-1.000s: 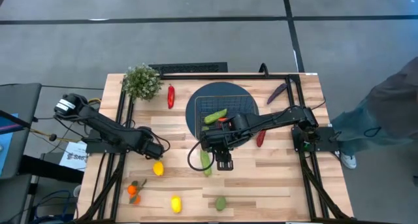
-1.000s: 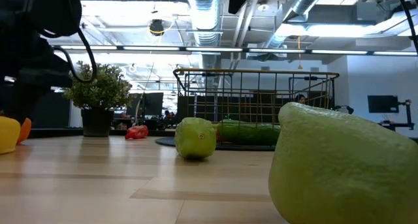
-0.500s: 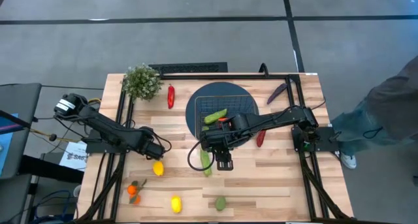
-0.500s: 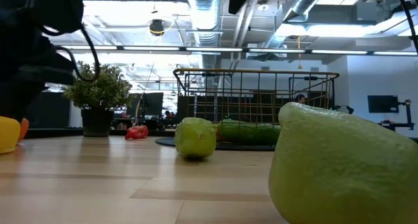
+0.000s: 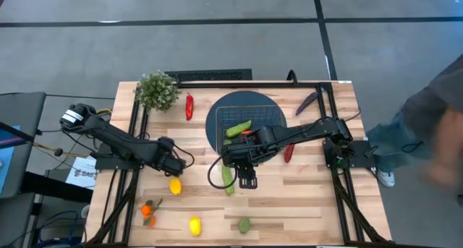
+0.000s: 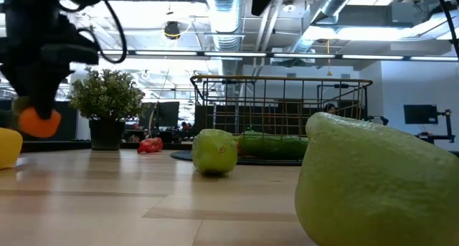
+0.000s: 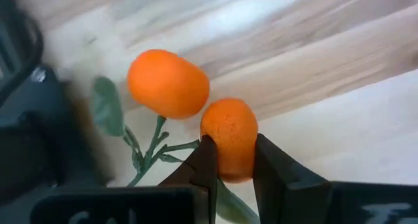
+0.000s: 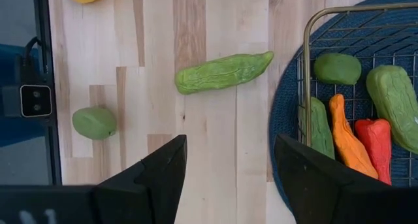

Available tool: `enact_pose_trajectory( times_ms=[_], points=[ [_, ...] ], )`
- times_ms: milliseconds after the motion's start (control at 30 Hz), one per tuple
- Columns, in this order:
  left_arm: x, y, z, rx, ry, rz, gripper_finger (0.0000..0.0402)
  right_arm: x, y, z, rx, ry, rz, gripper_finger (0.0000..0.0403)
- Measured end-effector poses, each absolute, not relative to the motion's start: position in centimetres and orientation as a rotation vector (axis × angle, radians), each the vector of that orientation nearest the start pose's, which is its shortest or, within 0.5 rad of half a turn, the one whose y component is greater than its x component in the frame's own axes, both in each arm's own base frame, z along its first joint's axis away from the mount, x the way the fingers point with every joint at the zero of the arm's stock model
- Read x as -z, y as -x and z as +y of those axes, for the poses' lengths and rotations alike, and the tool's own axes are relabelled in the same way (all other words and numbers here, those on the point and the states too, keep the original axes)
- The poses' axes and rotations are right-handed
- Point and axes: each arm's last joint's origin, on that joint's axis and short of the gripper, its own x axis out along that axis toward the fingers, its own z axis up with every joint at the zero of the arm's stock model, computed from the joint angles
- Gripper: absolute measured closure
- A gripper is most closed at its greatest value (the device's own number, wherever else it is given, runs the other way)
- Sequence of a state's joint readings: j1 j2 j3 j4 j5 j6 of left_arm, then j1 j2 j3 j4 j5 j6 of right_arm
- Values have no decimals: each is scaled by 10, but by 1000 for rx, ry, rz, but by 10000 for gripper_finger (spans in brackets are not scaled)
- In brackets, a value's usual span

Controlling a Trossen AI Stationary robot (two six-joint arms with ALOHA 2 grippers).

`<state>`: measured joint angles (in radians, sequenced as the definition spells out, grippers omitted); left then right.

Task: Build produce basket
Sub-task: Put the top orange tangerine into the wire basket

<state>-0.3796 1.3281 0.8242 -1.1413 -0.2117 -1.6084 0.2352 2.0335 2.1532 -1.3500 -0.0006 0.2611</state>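
The left gripper [image 7: 230, 160] is clamped on one small orange [image 7: 228, 138] of a leafy twin sprig and holds it above the surface [image 5: 289, 197], while the second orange [image 7: 168, 83] dangles from the shared stem. That looks like the weak point: the grip is narrow on a round fruit, so a swing of the hanging twin could twist it loose, or the sprig could catch on the wire rim of the basket [image 5: 244, 118] on arrival. The right gripper [image 5: 247, 181] hangs with its fingers spread wide, holding nothing, just beside a cucumber [image 5: 228, 178] lying in front of the basket. The basket sits on a round blue mat [image 5: 217, 110] and already holds a few vegetables. The pale wooden surface carries scattered lemons [image 5: 175, 186], a lime [image 5: 245, 224], red peppers and a potted plant [image 5: 157, 90]. Around it is grey floor; a person [image 5: 434, 125] stands at the right edge, and the low view shows an office with ceiling ducts.
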Motion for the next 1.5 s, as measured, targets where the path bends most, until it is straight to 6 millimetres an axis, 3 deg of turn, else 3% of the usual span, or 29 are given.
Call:
enact_pose_trajectory(
  times_ms=[133,300,700,867,1133,1433,1500],
  points=[
    [-212,-190,-67,-1032,754,1130,365,-337,-394,94,-46,-76,1247,153],
    [-244,-204,-68,-970,672,989,365,-337,-392,94,-42,-73,1269,153],
    [-366,-224,-72,-733,379,637,365,-337,-398,75,37,-147,1251,174],
    [-399,-219,-75,-655,283,573,365,-342,-411,67,28,-96,1116,212],
    [-418,-210,-91,-507,214,576,366,-362,-406,25,165,-102,1026,280],
    [-418,-195,-122,-377,204,573,367,-423,-387,-25,282,-184,664,317],
    [-418,-191,-127,-353,201,570,367,-427,-384,-34,290,-244,643,317]
  ],
)
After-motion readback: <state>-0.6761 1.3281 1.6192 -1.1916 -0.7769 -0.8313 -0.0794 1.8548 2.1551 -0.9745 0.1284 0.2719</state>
